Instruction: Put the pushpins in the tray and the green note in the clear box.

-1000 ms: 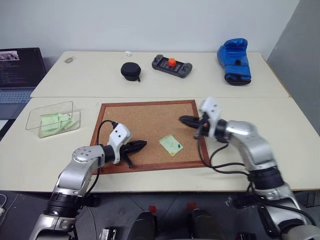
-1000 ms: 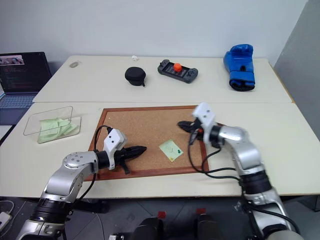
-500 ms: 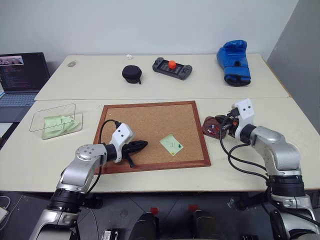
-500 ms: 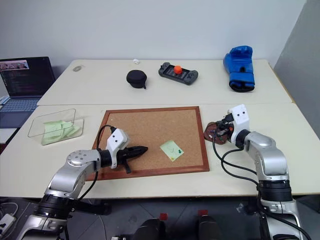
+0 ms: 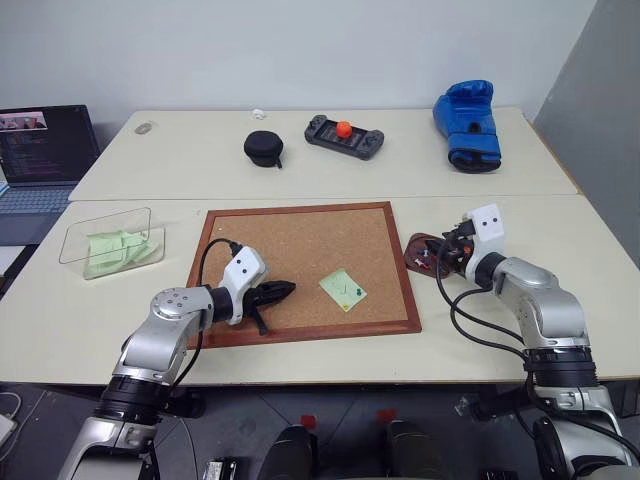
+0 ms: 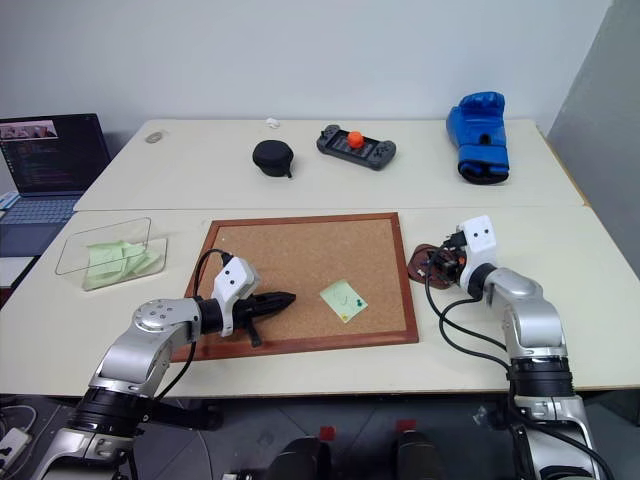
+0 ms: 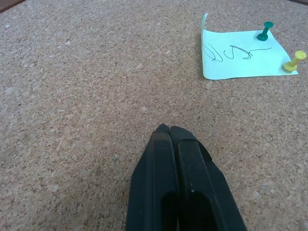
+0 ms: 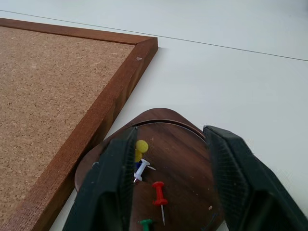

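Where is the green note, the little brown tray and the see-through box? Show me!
green note [image 7: 243, 54]: left wrist view, middle of the paper, on the scribble.
tray [image 8: 185, 159]: right wrist view, bare brown floor of the dish.
clear box [image 5: 100, 222]: left eye view, its far see-through wall.

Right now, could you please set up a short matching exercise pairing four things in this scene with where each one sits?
Things:
1. green note
2. red pushpin
3. crumpled green papers
4. blue boxing glove

Places:
A. in the clear box
B. on the far table
C. pinned on the cork board
D. in the tray

Pairs: 1-C, 2-D, 3-A, 4-B
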